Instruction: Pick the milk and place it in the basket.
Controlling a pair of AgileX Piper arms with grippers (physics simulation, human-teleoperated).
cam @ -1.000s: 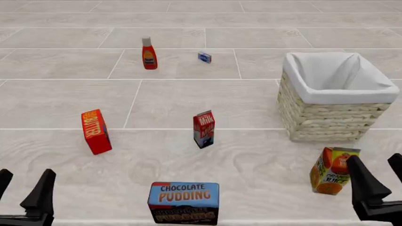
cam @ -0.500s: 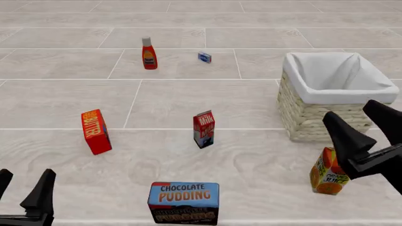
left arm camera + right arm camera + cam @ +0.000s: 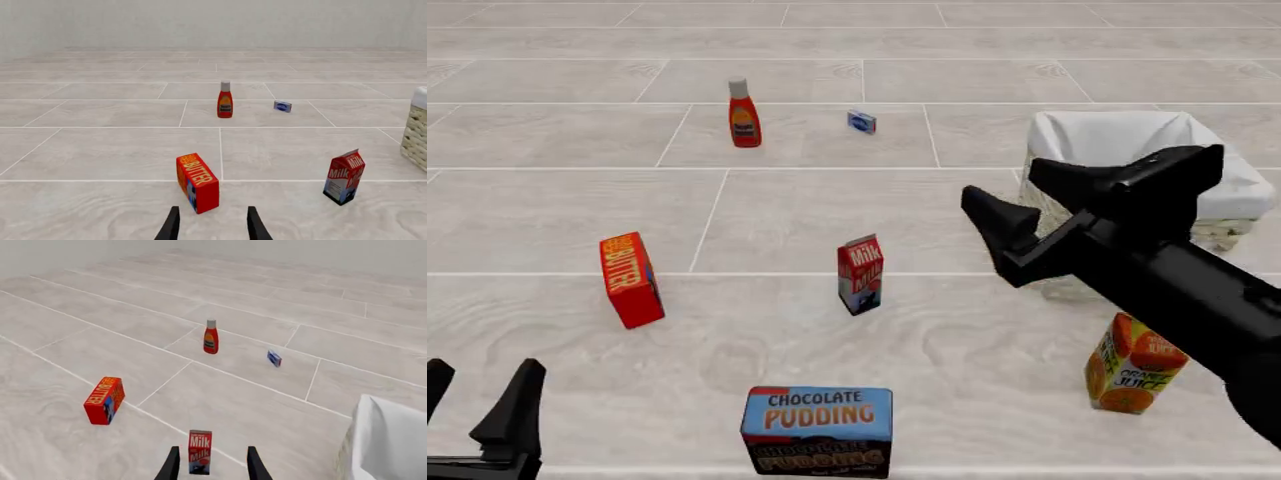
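Note:
The milk (image 3: 860,274), a small carton with a red top and dark blue base, stands upright mid-table. The wicker basket (image 3: 1090,136) with white lining stands to its right, partly hidden by my right arm. My right gripper (image 3: 1008,187) is open and empty, raised above the table between the milk and the basket. In the right wrist view the milk (image 3: 199,451) shows between the open fingers (image 3: 173,465), still at a distance, with the basket (image 3: 387,440) beside it. My left gripper (image 3: 481,378) is open and empty at the near left corner. The left wrist view shows the milk (image 3: 345,176).
A chocolate pudding box (image 3: 817,430) stands at the near edge. An orange juice carton (image 3: 1132,375) stands near right, under my right arm. A red-orange butter box (image 3: 630,280) stands left of the milk. A ketchup bottle (image 3: 743,115) and a small blue box (image 3: 861,122) stand far back.
My right arm has risen from the near right corner and swung up and left, now in front of the basket and pointing toward the milk. The left arm and all objects are unmoved.

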